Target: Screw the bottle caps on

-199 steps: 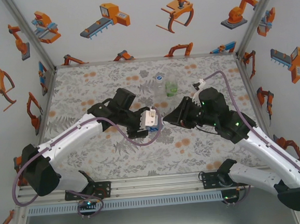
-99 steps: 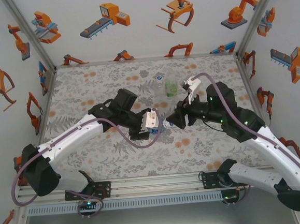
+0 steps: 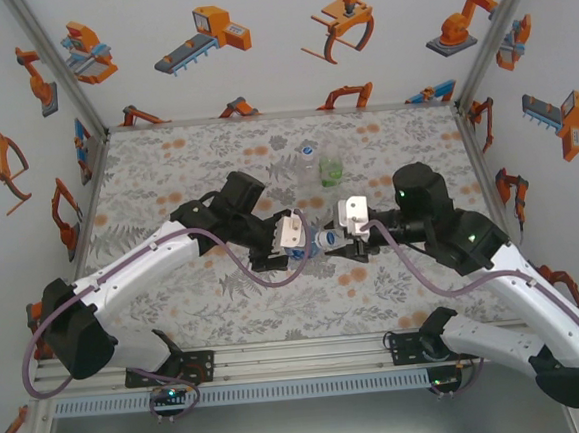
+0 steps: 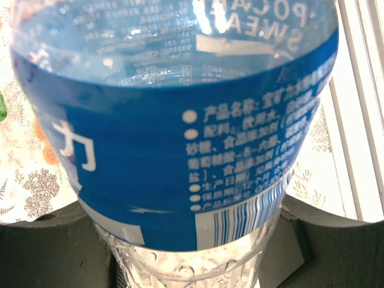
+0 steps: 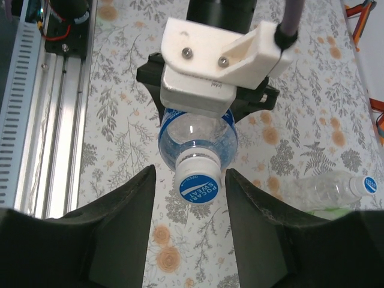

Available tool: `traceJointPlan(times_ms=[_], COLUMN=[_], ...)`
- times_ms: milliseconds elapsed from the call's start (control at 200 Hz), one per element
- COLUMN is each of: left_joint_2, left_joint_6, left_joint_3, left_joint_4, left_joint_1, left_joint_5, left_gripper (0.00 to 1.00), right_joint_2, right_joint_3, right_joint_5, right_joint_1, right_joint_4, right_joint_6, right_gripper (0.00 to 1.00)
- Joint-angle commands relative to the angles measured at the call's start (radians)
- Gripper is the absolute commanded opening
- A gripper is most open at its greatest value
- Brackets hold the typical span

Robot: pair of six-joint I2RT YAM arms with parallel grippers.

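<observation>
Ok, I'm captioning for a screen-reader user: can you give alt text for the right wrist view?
A Pocari Sweat bottle, clamped in the left gripper, points its cap at the camera between the open fingers of the right gripper, which do not touch it. Another capped clear bottle shows at the right edge, on the floral table.

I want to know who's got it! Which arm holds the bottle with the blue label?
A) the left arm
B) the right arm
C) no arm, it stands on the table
A: the left gripper is clamped on the blue-label bottle, while the right gripper sits open around its cap with gaps on both sides.
</observation>
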Motion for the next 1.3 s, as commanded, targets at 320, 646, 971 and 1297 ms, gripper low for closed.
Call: traceJointPlan(times_ms=[320,646,971,1297], left_joint_2=[-0.014,-0.011,-0.001,-0.002], left_joint_6=[0.027,0.027,0.021,0.019], left_joint_3=[0.027,0.029,0.031,0.032], left_joint_4=[-0.008,-0.009,-0.005,-0.004], left_joint_1=[-0.001,-0.001,-0.001,-0.001], left_joint_5=[0.041,0.040,0.044,0.041], left_gripper=[0.00,0.00,0.00,0.00], right_joint_2=[-0.019,-0.009,0.016,0.066], right_joint_3=[-0.031,-0.034,-0.073,-0.064], right_joint_5=[-0.013,0.155,0.421,0.444], right_joint_1=[0.001,0.002,0.002,0.002], right_joint_4=[0.049,0.148,0.125,0.105], right_joint_6=[-0.052,0.483,1.544,1.786], right_gripper=[0.34,0.02,0.00,0.00])
